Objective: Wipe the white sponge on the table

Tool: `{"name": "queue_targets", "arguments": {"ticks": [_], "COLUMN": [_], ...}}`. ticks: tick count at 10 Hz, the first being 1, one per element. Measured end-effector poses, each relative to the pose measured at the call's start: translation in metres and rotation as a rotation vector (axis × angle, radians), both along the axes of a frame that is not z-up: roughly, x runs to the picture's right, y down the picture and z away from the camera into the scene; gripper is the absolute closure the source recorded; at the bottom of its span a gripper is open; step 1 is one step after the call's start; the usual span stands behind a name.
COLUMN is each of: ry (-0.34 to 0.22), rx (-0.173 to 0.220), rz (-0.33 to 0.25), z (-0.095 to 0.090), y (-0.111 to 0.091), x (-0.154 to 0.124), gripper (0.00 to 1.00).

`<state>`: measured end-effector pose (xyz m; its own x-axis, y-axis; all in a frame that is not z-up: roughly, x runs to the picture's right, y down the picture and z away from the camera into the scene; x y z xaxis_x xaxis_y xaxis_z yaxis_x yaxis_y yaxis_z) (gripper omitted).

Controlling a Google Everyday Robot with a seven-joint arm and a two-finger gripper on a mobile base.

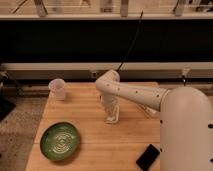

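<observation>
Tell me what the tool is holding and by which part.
Cannot be told. The tool points down over the bare table; no grip shows.

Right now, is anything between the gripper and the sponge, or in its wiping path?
Nothing visible. The gripper is low over the bare table; the cup, green plate and phone lie well apart.

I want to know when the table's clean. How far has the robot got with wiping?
Done: the gripper is low over the bare wood, near the middle of the table. In hand: no sponge shows on the wood right under it. Left: the wiping itself; no wiped patch shows, so I can't tell how much.
</observation>
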<state>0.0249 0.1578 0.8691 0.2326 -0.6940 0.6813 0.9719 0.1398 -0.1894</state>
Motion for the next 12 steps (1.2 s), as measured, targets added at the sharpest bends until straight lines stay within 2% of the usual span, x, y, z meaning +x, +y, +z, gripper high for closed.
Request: {"name": "queue_targets", "arguments": {"ticks": [3, 6, 7, 9, 12], "ry": [-0.077, -0.123, -0.13, -0.129, -0.083], "rx": [-0.013, -0.026, -0.035, -0.04, -0.035], "rz": [-0.032, -0.053, -0.056, -0.044, -0.002], "z": [-0.017, -0.036, -0.046, -0.055, -0.058], "y": [0.016, 0.03, 0.038, 0.043, 0.041], "x": [-0.021, -0.025, -0.02, -0.004, 0.036], "gripper": [1.0, 1.0, 1.0, 1.0, 1.0]}}
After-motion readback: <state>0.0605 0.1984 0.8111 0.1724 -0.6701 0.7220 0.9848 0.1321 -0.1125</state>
